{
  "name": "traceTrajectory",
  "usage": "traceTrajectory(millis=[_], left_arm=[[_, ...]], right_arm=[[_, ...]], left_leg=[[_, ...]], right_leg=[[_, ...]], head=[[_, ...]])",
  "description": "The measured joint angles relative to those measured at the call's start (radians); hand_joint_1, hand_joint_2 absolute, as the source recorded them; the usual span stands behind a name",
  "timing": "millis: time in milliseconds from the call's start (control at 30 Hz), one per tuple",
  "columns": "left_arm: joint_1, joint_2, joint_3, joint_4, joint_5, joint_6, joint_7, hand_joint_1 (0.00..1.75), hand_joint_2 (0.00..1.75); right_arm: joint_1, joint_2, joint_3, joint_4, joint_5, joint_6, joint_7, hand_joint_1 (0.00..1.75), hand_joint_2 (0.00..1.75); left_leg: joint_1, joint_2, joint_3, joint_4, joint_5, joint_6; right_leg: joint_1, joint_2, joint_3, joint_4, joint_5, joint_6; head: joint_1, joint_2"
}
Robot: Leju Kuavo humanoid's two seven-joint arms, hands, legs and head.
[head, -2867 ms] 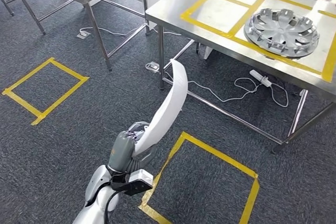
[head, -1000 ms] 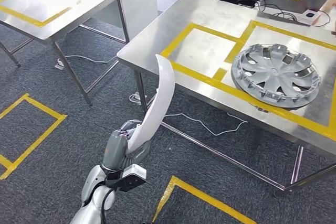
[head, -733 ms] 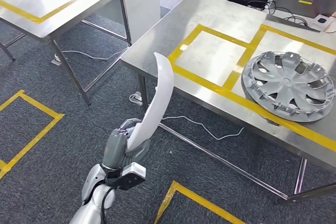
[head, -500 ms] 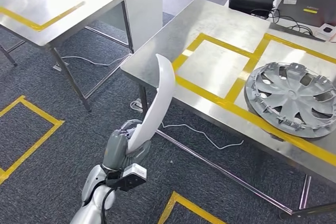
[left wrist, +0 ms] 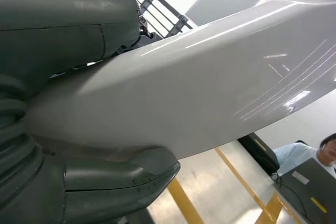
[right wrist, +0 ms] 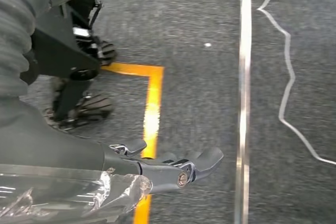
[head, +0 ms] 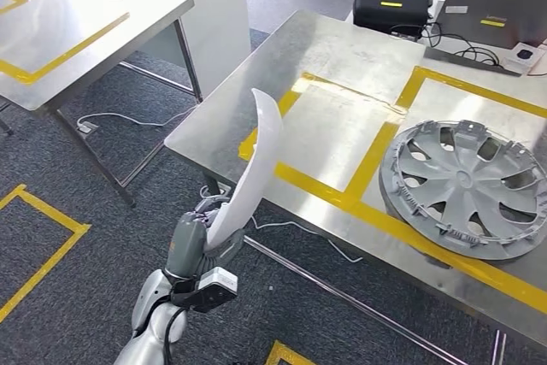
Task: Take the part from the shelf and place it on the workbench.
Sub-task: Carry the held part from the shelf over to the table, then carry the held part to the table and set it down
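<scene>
My left hand [head: 197, 244] grips the lower end of a long, curved white part [head: 253, 173], which rises upright with its tip just over the near left corner of the steel workbench [head: 322, 49]. Close up in the left wrist view, the white part [left wrist: 206, 77] lies across the palm, clamped between the thumb and the fingers [left wrist: 118, 182]. Yellow tape marks an unoccupied square [head: 326, 130] on the bench beside the tip. My right hand [right wrist: 158, 169] hangs over the carpet with its fingers stretched out and nothing in them.
A grey wheel cover [head: 467, 185] lies in the taped square at the bench's right. A black case [head: 391, 6] and a laptop [head: 497, 19] sit at the far edge, with a person behind. Another steel table [head: 71, 23] stands left. Cables trail under the bench.
The camera has moved closer to the workbench, which now looms larger and nearer. My left hand keeps the same hold on the white part, whose tip now overlaps the bench corner.
</scene>
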Motion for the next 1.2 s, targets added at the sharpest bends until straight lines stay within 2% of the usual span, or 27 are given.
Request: traceTrajectory(millis=[33,67,100,200,233,300,367,400,433,467,500,533,567,600,633,700,767,833,867,900,933,967,1033,1067,1133,1167,1200], left_arm=[[0.000,0.001,0.000,0.000,0.000,0.000,0.000,1.75,1.75],[0.001,0.001,0.000,0.001,0.000,0.000,0.000,1.75,1.75],[0.001,0.000,0.000,0.001,0.000,0.000,0.000,1.75,1.75],[0.001,-0.003,0.000,0.000,0.000,0.000,0.000,1.75,1.75],[0.000,-0.003,0.000,0.000,0.000,0.000,0.000,1.75,1.75],[0.000,-0.003,0.000,0.000,0.000,0.000,0.000,1.75,1.75],[0.000,-0.003,0.000,0.000,0.000,0.000,0.000,1.75,1.75],[0.000,-0.003,0.000,0.001,0.000,0.000,0.000,1.75,1.75],[0.000,-0.003,0.000,0.001,0.000,0.000,0.000,1.75,1.75],[0.000,-0.003,0.000,0.001,-0.001,-0.001,0.000,1.75,1.75],[0.000,-0.003,-0.001,0.001,-0.004,-0.002,0.000,1.75,1.75],[0.000,-0.003,-0.001,0.002,-0.008,-0.003,0.000,1.75,1.75],[0.000,-0.003,-0.002,0.002,-0.013,-0.004,0.000,1.75,1.75],[-0.001,-0.002,-0.004,0.003,-0.019,-0.004,0.000,1.75,1.75],[-0.001,-0.002,-0.006,0.004,-0.025,-0.004,0.000,1.75,1.75],[-0.003,-0.002,-0.013,0.004,-0.037,-0.004,0.000,1.75,1.75],[-0.005,-0.001,-0.020,0.005,-0.048,-0.002,0.001,1.75,1.75],[-0.007,0.002,-0.026,0.009,-0.061,-0.001,0.006,1.75,1.75],[-0.008,0.002,-0.028,0.012,-0.069,-0.001,0.011,1.75,1.75],[-0.009,0.003,-0.030,0.016,-0.077,-0.001,0.015,1.75,1.75],[-0.011,0.003,-0.031,0.019,-0.085,-0.001,0.020,1.75,1.75],[-0.013,0.003,-0.033,0.024,-0.093,-0.001,0.026,1.75,1.75],[-0.021,0.003,-0.035,0.034,-0.110,0.000,0.037,1.75,1.75],[-0.028,0.003,-0.036,0.040,-0.118,0.000,0.044,1.75,1.75],[-0.040,0.003,-0.035,0.053,-0.132,0.001,0.058,1.75,1.75],[-0.047,0.002,-0.035,0.060,-0.138,0.002,0.065,1.75,1.75],[-0.054,0.001,-0.034,0.067,-0.144,0.002,0.070,1.75,1.75]], right_arm=[[0.000,0.000,0.000,0.001,0.000,0.000,0.000,0.00,1.75],[-0.001,0.000,0.000,0.001,-0.001,0.001,0.000,0.00,1.75],[-0.001,0.001,0.000,0.002,-0.001,0.001,0.000,0.00,1.75],[-0.004,0.001,0.001,0.001,-0.002,0.001,0.000,0.00,1.75],[-0.007,0.001,0.001,0.001,-0.002,0.001,-0.001,0.00,1.75],[-0.011,0.001,0.001,0.001,-0.002,0.001,-0.001,0.00,1.75],[-0.008,0.001,0.001,0.002,-0.002,0.001,0.000,0.00,1.75],[-0.005,0.001,0.001,0.002,-0.002,0.001,0.000,0.00,1.75],[-0.003,0.001,0.001,0.002,-0.002,0.001,0.000,0.00,1.75],[-0.001,0.001,0.001,0.002,-0.002,0.002,0.000,0.00,1.75],[0.000,0.001,0.001,0.002,-0.002,0.003,0.000,0.00,1.75],[0.001,0.001,0.001,0.003,-0.002,0.004,0.000,0.00,1.75],[0.001,0.001,0.001,0.005,-0.002,0.005,0.000,0.00,1.75],[0.000,0.002,0.001,0.006,-0.002,0.006,0.001,0.00,1.75],[-0.002,0.003,0.001,0.007,-0.002,0.007,0.002,0.00,1.75],[-0.007,0.003,0.001,0.007,0.001,0.007,0.001,0.00,1.75],[-0.012,0.001,0.001,0.006,0.003,0.006,0.000,0.00,1.75],[-0.013,0.000,0.002,0.006,0.005,0.006,0.000,0.00,1.75],[-0.013,0.000,0.002,0.006,0.006,0.006,0.000,0.00,1.75],[-0.013,0.000,0.003,0.006,0.008,0.006,0.000,0.00,1.75],[-0.012,0.000,0.004,0.006,0.010,0.007,0.000,0.00,1.75],[-0.012,0.000,0.006,0.006,0.012,0.007,0.000,0.00,1.75],[-0.013,0.000,0.009,0.007,0.016,0.007,0.002,0.00,1.75],[-0.014,0.000,0.010,0.007,0.018,0.008,0.004,0.00,1.75],[-0.014,-0.001,0.014,0.008,0.025,0.008,0.007,0.00,1.75],[-0.012,-0.001,0.016,0.009,0.029,0.008,0.006,0.00,1.75],[-0.010,-0.002,0.019,0.010,0.033,0.009,0.005,0.00,1.75]], left_leg=[[-0.002,0.001,0.004,-0.053,0.066,0.004],[-0.005,0.003,0.009,-0.092,0.118,0.007],[-0.007,0.002,0.013,-0.118,0.147,0.010],[-0.004,-0.001,0.047,-0.146,0.143,0.026],[-0.002,-0.001,0.062,-0.150,0.139,0.031],[0.000,0.000,0.087,-0.155,0.121,0.038],[0.000,-0.001,0.114,-0.156,0.094,0.040],[0.000,-0.003,0.132,-0.156,0.079,0.040],[0.000,-0.004,0.153,-0.155,0.065,0.039],[0.000,-0.003,0.176,-0.155,0.049,0.037],[0.000,0.000,0.197,-0.156,0.032,0.034],[-0.001,0.003,0.218,-0.153,0.014,0.030],[-0.004,0.006,0.233,-0.150,-0.003,0.025],[-0.005,0.011,0.244,-0.148,-0.016,0.018],[-0.006,0.014,0.252,-0.143,-0.022,0.012],[-0.004,0.020,0.237,-0.113,-0.011,0.000],[-0.003,0.018,0.180,-0.024,-0.005,-0.010],[-0.002,0.014,0.098,0.090,-0.056,-0.015],[-0.001,0.014,0.062,0.131,-0.086,-0.016],[-0.001,0.014,0.036,0.149,-0.099,-0.017],[0.000,0.013,0.025,0.142,-0.088,-0.017],[0.001,0.010,0.031,0.103,-0.051,-0.017],[0.009,-0.019,0.069,-0.018,0.039,-0.020],[0.013,-0.036,0.087,-0.074,0.059,-0.019],[0.015,-0.056,0.097,-0.122,0.065,-0.011],[0.014,-0.050,0.098,-0.126,0.064,-0.003],[0.015,-0.042,0.100,-0.127,0.072,0.004]], right_leg=[[0.001,0.002,0.012,-0.001,-0.016,0.004],[0.001,0.003,0.022,-0.007,-0.030,0.008],[0.002,0.003,0.034,-0.013,-0.036,0.014],[0.003,0.000,0.065,-0.023,-0.031,0.030],[0.003,-0.003,0.048,0.011,-0.024,0.034],[0.001,-0.008,-0.039,0.145,-0.032,0.040],[-0.002,-0.009,-0.137,0.251,-0.098,0.046],[-0.004,-0.010,-0.167,0.260,-0.131,0.049],[-0.007,-0.010,-0.184,0.240,-0.142,0.052],[-0.010,-0.014,-0.190,0.196,-0.119,0.054],[-0.012,-0.027,-0.192,0.137,-0.054,0.056],[-0.013,-0.046,-0.193,0.083,0.025,0.054],[-0.012,-0.060,-0.190,0.047,0.094,0.049],[-0.010,-0.068,-0.189,0.031,0.142,0.042],[-0.008,-0.064,-0.187,0.030,0.155,0.035],[-0.009,-0.040,-0.181,0.028,0.154,0.026],[-0.014,-0.023,-0.171,0.015,0.152,0.018],[-0.015,-0.008,-0.162,0.007,0.146,0.009],[-0.015,0.002,-0.159,0.006,0.143,0.005],[-0.016,0.012,-0.157,0.006,0.140,0.004],[-0.016,0.023,-0.154,0.006,0.138,0.004],[-0.018,0.034,-0.151,0.006,0.136,0.006],[-0.020,0.057,-0.146,0.009,0.132,0.015],[-0.020,0.067,-0.148,0.012,0.130,0.021],[-0.021,0.082,-0.158,0.015,0.128,0.034],[-0.023,0.089,-0.164,0.014,0.127,0.041],[-0.024,0.084,-0.167,0.015,0.125,0.047]], head=[[-0.001,0.000],[0.000,0.000],[0.000,0.000],[0.002,0.000],[0.006,0.000],[0.011,0.000],[0.012,0.000],[0.013,0.000],[0.013,0.000],[0.013,0.000],[0.013,0.000],[0.014,0.000],[0.014,0.000],[0.013,0.000],[0.013,0.000],[0.011,0.000],[0.010,0.000],[0.009,0.000],[0.009,0.000],[0.008,0.000],[0.008,0.000],[0.008,0.000],[0.008,0.000],[0.008,0.000],[0.007,0.000],[0.007,0.000],[0.006,0.000]])
